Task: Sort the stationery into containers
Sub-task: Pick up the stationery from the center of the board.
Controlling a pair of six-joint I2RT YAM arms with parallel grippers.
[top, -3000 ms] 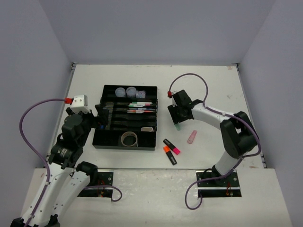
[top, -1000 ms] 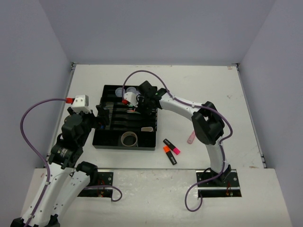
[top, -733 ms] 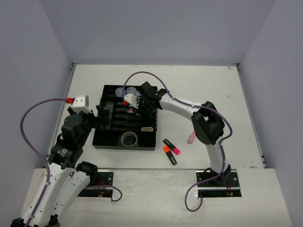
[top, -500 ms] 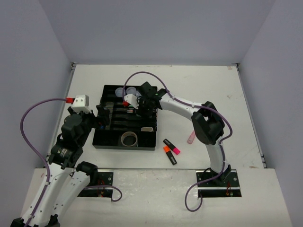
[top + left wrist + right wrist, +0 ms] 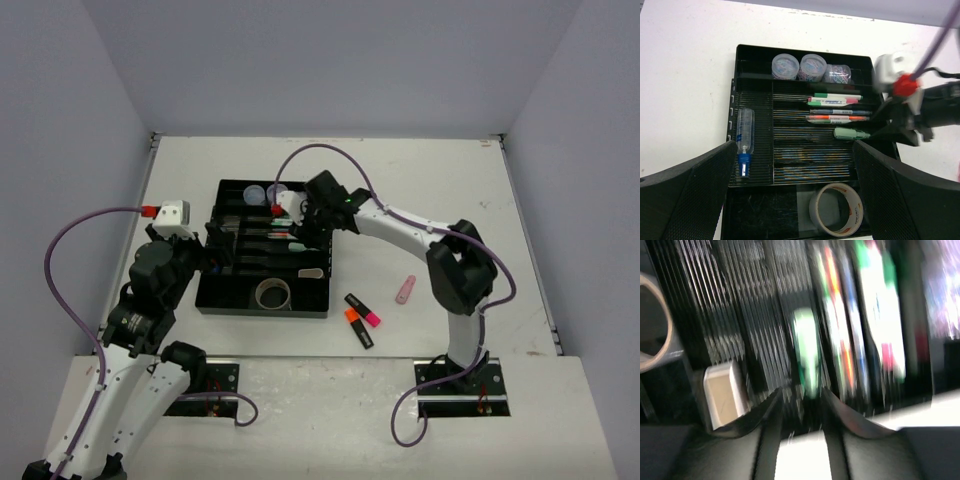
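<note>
The black organiser tray (image 5: 262,311) lies left of centre; it also shows in the left wrist view (image 5: 737,50). A green highlighter (image 5: 850,133) lies in one of its long slots, blurred in the right wrist view (image 5: 807,352). My right gripper (image 5: 305,232) is at the tray's right side, open, its fingertips (image 5: 771,412) just short of the highlighter's end. My left gripper (image 5: 794,145) is open and empty above the tray's left half. The tray also holds pens (image 5: 835,100), three clear tubs (image 5: 785,66), a blue-capped tube (image 5: 744,142) and a tape roll (image 5: 836,209).
An orange highlighter (image 5: 356,328) and a pink highlighter (image 5: 366,312) lie on the table right of the tray's near corner. A small pink item (image 5: 405,289) lies further right. A beige block (image 5: 722,390) sits in the tray by the tape roll.
My right gripper carried the green highlighter from the table to the tray. It has since let go and drawn back a little to the right. The left arm has not moved.
</note>
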